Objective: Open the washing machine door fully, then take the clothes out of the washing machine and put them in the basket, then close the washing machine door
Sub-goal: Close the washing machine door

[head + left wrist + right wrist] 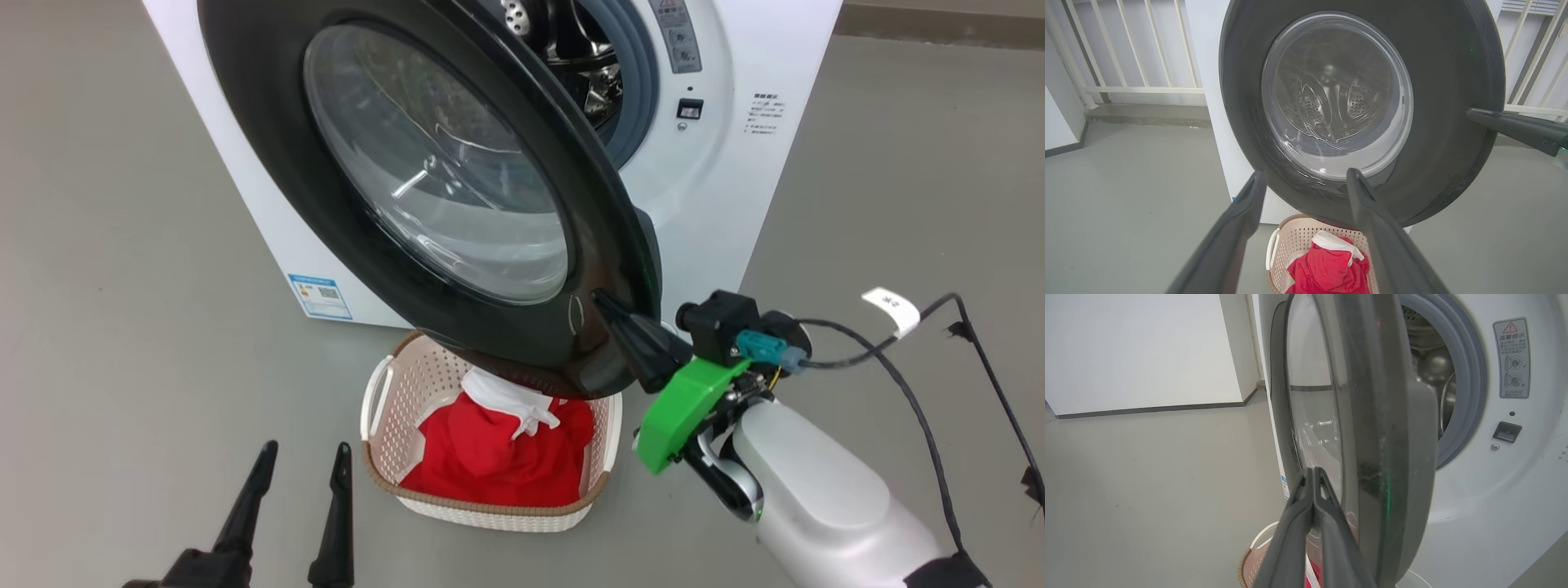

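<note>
**Door half open, clothes already in the basket**

The washing machine door point(441, 188) stands half open above the basket point(408, 384), which holds the red clothes point(498, 457) on the floor before the washing machine point(735, 163). The right hand point(602, 300), pinched shut and empty, touches the door's glossy rim near its free edge. The left hand point(306, 447) hangs wide open. The door looks stiff, hinged and probably slick, so push at that edge, not on the glass.

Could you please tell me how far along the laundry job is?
Done: the clothes lie in the basket. In hand: the right gripper, jaws shut, touches the black rim of the washing machine door, seemingly pushing. Remaining: the door stands ajar and must be closed.
</note>
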Robot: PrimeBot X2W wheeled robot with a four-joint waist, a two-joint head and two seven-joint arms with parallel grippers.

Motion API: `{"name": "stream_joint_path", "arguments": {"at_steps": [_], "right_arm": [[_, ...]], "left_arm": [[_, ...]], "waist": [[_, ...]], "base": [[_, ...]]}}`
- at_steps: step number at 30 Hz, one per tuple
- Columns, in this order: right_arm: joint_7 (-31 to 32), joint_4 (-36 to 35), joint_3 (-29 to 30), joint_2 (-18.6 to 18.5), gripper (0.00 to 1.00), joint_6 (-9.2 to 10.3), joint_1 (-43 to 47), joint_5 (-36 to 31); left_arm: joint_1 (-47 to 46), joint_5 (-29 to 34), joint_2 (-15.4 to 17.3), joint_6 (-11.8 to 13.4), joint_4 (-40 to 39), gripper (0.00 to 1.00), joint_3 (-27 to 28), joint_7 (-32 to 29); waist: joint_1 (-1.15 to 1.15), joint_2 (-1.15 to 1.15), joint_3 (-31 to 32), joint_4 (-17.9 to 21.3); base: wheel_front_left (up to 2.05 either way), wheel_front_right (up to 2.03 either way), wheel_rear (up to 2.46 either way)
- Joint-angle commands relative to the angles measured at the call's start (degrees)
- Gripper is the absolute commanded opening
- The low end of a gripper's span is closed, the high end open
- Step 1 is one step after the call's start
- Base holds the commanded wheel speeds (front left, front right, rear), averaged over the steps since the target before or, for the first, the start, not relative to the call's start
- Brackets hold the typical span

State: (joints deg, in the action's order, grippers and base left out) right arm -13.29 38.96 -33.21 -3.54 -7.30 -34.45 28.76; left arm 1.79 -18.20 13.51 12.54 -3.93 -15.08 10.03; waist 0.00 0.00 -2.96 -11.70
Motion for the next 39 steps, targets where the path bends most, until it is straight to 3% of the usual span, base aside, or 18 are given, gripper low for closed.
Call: {"name": "stream_joint_path", "arguments": {"at_steps": [1,14,24,39], "right_arm": [[-1.0,-0.4,-0.9,0.7,0.0,-0.19,-2.2,0.9],[-1.7,6.4,0.1,0.7,0.0,-0.19,-9.7,3.4],[-1.7,12.8,6.7,0.5,0.0,-0.19,-17.7,-1.4],[-1.7,18.5,14.0,-3.4,0.0,-0.19,-27.8,-6.2]], "left_arm": [[-2.8,-0.1,0.4,-0.3,-1.1,1.0,1.7,0.6],[-4.7,-0.2,0.1,-0.3,-0.4,1.0,1.3,1.9],[-7.7,-0.2,-1.0,-1.1,0.1,1.0,0.4,3.1],[-12.9,0.0,-3.1,-3.1,2.1,1.0,-0.2,4.7]], "waist": [[0.0,0.0,-0.3,-0.2],[0.0,0.0,-3.3,-0.9],[0.0,0.0,-7.5,-3.0],[0.0,0.0,-13.4,-6.1]], "base": [[0.0,0.0,0.0],[0.0,0.0,0.0],[0.0,0.0,0.0],[0.0,0.0,0.0]]}}
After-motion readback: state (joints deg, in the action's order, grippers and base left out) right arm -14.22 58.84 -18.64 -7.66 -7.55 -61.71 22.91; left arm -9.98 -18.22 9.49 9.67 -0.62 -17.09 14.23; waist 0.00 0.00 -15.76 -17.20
